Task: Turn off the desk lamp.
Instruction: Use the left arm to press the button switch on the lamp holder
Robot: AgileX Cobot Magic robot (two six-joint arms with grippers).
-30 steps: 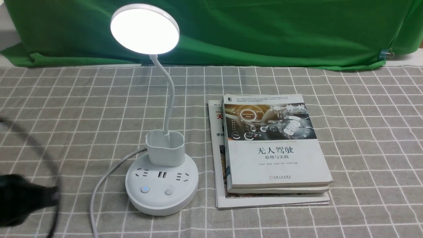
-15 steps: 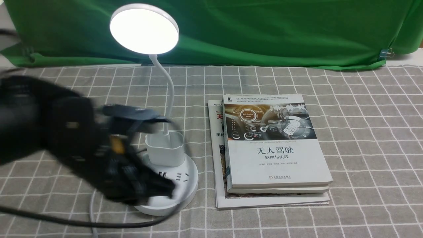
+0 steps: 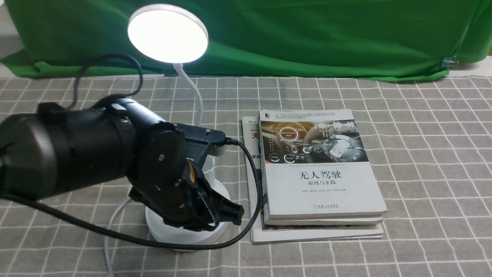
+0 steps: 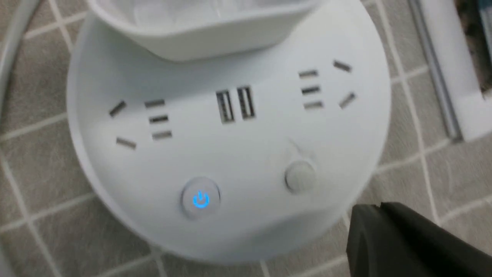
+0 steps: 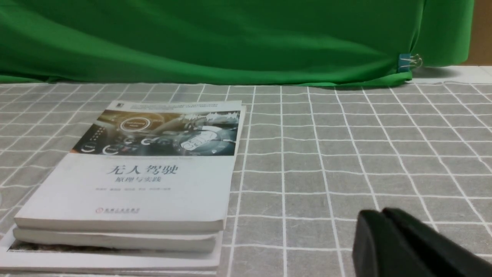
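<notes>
The white desk lamp stands left of centre, its round disc head (image 3: 168, 33) lit. Its thin neck (image 3: 195, 100) rises from behind my left arm. My left arm covers the cup and most of the round base (image 3: 180, 235). My left gripper (image 3: 234, 213) is shut and empty, its tip just above the base's right front edge. In the left wrist view the base (image 4: 230, 154) shows sockets, a blue-lit power button (image 4: 200, 199) and a plain grey button (image 4: 300, 177); the shut gripper (image 4: 378, 207) sits just off the rim near the grey button. My right gripper (image 5: 382, 213) is shut, low over the cloth.
A stack of books (image 3: 315, 173) lies right of the lamp base, also in the right wrist view (image 5: 134, 181). The lamp's white cord (image 3: 109, 231) trails to the front left. My arm's black cable (image 3: 253, 192) loops between base and books. Green cloth (image 3: 307, 34) hangs behind the checked tablecloth.
My left arm has swung in from the left edge over the lamp base, and its gripper now sits at the base's right front. The lamp stays lit.
</notes>
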